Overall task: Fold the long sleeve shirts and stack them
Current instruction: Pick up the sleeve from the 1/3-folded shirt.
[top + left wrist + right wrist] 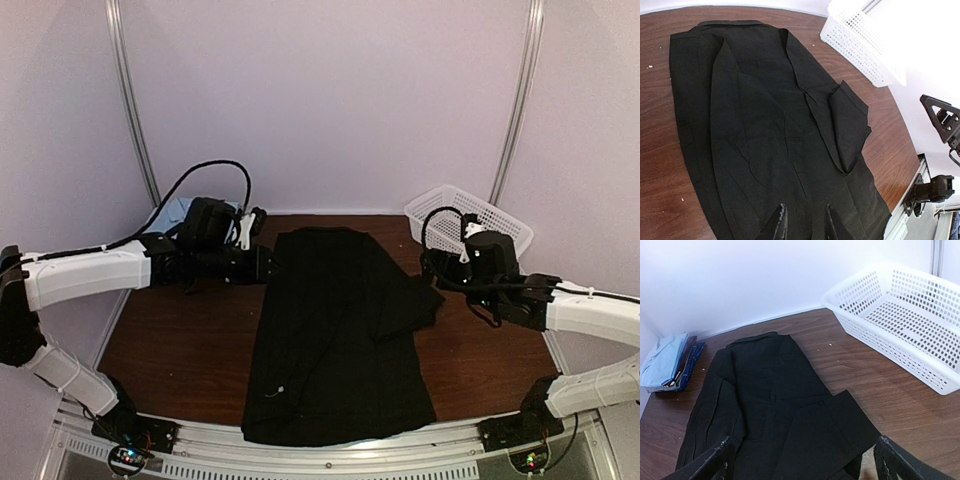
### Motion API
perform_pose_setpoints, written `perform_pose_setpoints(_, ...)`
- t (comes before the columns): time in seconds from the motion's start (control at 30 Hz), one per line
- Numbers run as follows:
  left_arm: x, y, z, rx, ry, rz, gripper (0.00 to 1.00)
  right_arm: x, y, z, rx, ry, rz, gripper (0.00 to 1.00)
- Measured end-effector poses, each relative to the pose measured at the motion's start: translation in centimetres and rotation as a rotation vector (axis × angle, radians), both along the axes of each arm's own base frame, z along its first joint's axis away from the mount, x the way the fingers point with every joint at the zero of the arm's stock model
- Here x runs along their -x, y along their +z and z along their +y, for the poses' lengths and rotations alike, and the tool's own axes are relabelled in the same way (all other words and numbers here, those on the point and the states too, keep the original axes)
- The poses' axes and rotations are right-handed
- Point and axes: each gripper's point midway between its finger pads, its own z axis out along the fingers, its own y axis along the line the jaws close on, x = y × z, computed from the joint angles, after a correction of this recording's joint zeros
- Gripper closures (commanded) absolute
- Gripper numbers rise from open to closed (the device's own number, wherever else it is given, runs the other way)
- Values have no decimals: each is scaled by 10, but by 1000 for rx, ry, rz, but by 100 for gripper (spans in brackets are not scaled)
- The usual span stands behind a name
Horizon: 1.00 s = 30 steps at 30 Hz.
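Desk: dark brown wood-grain top with a straight far end, closed in by pale walls.

Black shirt: a long panel of matte, softly creased cloth lying flat down the middle of the desk. The collar is toward the far wall and the hem is at the near edge. Its sides are folded inward, and one angular flap of sleeve juts out on the right.

Basket: white rigid plastic, rectangular, with walls and floor pierced by a regular grid of holes. It stands at the far right corner, well apart from the black shirt.

Folded shirts: a small, flat stack at the far left corner of the desk, with a light blue one on top and dark and blue edges showing beneath.

Right fingers: two dark, blunt prongs spread wide, nothing between them, poised above the sleeve flap on the right side of the black shirt.

Left fingers: two slim dark tips set a narrow gap apart, gripping nothing, raised over the left edge of the black shirt.
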Motion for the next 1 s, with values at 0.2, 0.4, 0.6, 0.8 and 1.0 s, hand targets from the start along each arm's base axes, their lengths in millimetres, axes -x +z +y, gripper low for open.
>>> perform_pose_setpoints(0.2, -1, -4, 1, -5, 34, -2, 73, -13, -30, -34, -26, -56, 65, 4)
perform_pose_setpoints(0.4, -3, -5, 5, -9, 70, -3, 73, -25, -55, -49, -88, -68, 134, 6)
perform_pose_setpoints(0.6, -7, -4, 6, -10, 90, -1, 73, -29, -102, -59, -142, -69, 255, 16)
perform_pose_setpoints(0.8, -17, -2, -3, -6, 95, -2, 73, -39, -137, -67, -223, -78, 344, 28)
perform_pose_setpoints(1.0, -25, -1, -10, -9, 95, 2, 74, -44, -164, -67, -326, -64, 412, 40)
